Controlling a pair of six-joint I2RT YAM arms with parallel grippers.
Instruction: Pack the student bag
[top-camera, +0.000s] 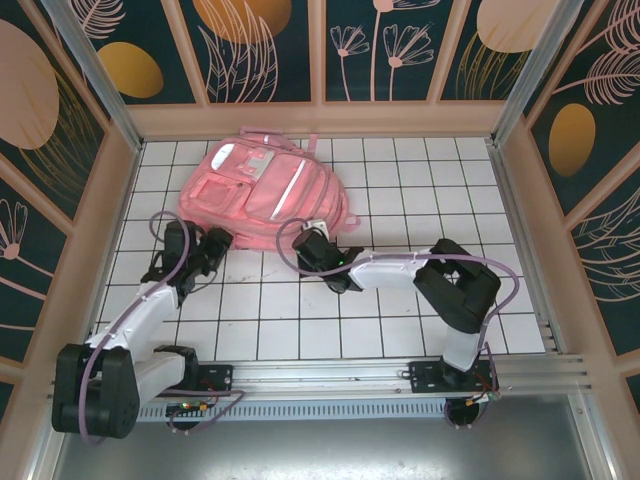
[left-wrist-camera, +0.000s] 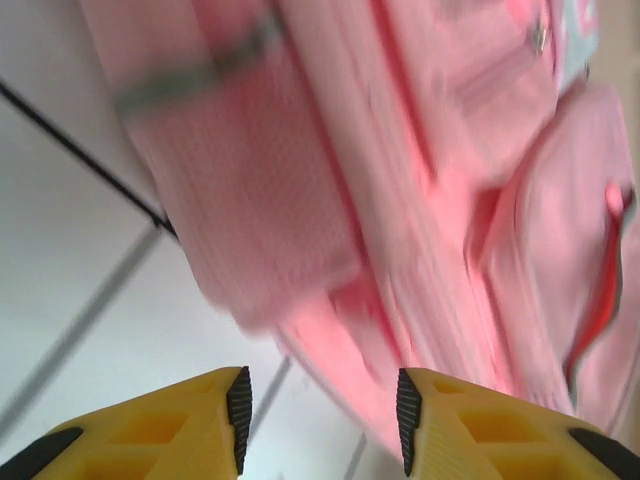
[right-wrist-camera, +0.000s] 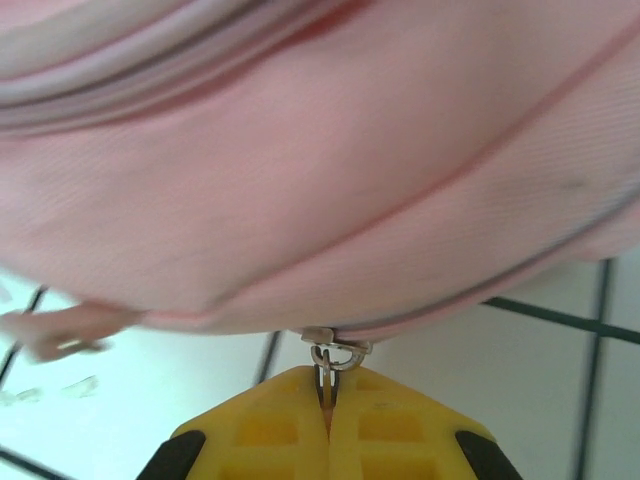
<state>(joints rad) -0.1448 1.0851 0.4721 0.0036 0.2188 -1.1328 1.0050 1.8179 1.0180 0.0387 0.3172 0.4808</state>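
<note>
Both at the student bag: left fingers parted and empty, right fingers clamping its zipper pull.

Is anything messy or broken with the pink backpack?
Nothing looks spilled or broken. The student bag lies flat but crooked against the tile lines of the table. The right gripper is shut on the bag's zipper pull. The left gripper sits at the bag's edge, jaws apart.

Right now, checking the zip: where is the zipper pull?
In the right wrist view, the zipper pull hangs at the student bag's lower edge, clamped in the shut right gripper.
</note>
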